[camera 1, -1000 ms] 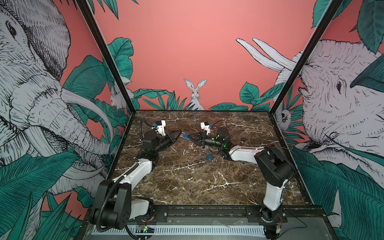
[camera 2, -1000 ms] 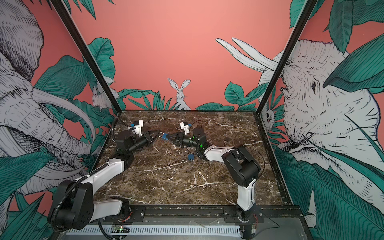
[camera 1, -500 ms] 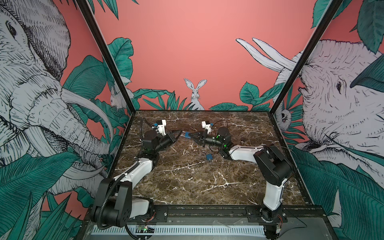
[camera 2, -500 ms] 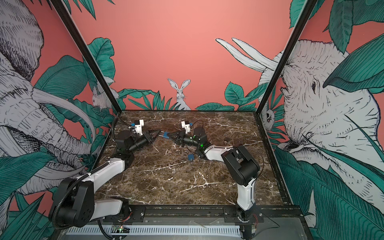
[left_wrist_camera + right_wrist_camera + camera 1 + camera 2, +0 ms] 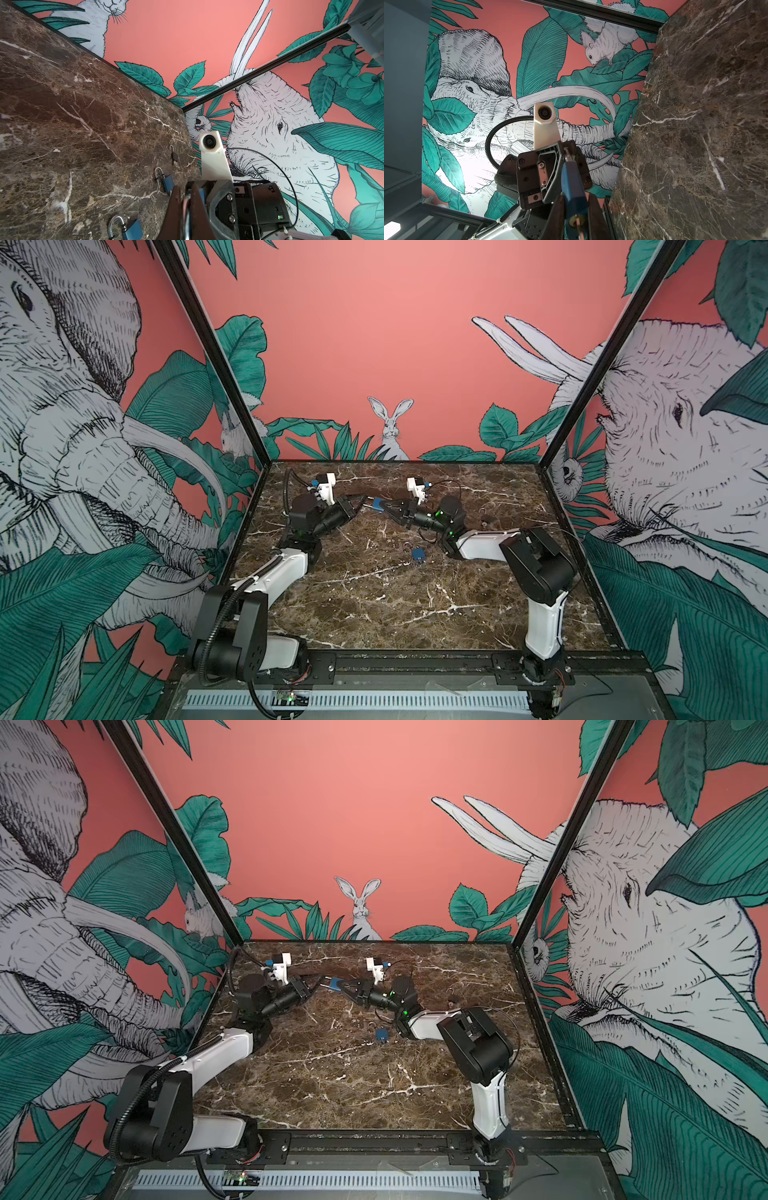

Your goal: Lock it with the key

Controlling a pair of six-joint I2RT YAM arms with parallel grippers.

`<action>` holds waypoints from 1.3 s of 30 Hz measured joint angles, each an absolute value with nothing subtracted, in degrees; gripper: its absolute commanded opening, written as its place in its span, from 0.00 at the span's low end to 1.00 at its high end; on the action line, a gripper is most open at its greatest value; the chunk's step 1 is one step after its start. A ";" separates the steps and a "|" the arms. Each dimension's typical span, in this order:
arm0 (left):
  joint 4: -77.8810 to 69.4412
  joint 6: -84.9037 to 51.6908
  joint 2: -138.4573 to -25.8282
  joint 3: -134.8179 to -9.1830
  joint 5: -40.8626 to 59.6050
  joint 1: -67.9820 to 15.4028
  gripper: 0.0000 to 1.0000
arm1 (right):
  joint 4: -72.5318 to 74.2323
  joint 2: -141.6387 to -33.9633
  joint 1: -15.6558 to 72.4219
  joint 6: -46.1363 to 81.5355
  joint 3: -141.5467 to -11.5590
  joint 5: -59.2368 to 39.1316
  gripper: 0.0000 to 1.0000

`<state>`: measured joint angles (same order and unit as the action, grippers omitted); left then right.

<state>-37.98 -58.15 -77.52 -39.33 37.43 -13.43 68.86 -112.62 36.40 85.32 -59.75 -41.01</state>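
Soft, even brightness, faint shadows, wide-angle stretch at edges, blurry close foregrounds in the 2 wrist views.

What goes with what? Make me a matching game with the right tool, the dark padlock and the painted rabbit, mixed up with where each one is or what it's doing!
Things:
1. right tool
2. dark padlock
3. painted rabbit

Places or states:
A. lying on the table
B. on the back wall
C. shut on the blue padlock

Pairs: 1-C, 2-A, 3-B
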 measured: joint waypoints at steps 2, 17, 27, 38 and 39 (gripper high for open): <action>-37.63 -58.08 -77.67 -39.38 37.39 -13.50 0.00 | 69.17 -112.90 36.32 84.82 -59.75 -41.19 0.00; -37.67 -57.39 -77.71 -40.47 34.52 -14.48 0.00 | 67.00 -115.15 34.48 82.70 -65.30 -47.29 0.00; -39.29 -57.87 -79.02 -40.47 30.35 -16.12 0.00 | 66.02 -117.27 33.30 83.13 -67.81 -49.93 0.00; -41.58 -58.39 -79.94 -40.84 27.09 -16.53 0.00 | 64.69 -119.68 33.01 83.55 -72.69 -51.99 0.00; -41.80 -58.39 -80.07 -40.99 26.72 -16.53 0.00 | 64.73 -120.05 32.95 83.61 -73.30 -52.18 0.00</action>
